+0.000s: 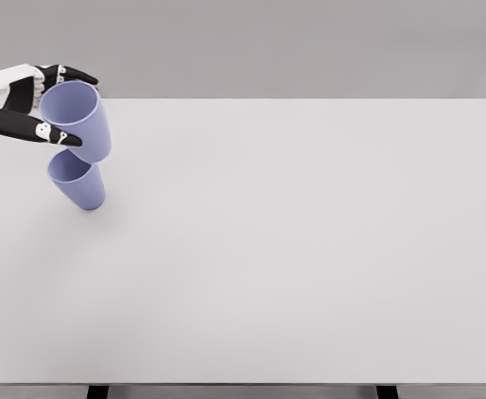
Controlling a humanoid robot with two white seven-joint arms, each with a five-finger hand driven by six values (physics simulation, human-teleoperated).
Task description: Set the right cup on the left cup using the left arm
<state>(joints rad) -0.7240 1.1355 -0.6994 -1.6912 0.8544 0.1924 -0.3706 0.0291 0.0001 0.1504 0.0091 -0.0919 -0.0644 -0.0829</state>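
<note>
left hand point(28, 104) fingers point(56, 135) clamped round the upper cup point(80, 119), held just over & touching the lower cup point(78, 183) standing on the counter point(309, 249) below the fingers, prob lining it up to nest; right arm not in view.

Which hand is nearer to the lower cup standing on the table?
Left. The left hand grips the upper cup, directly above the lower cup at the far left of the table. The right hand is not in view.
</note>
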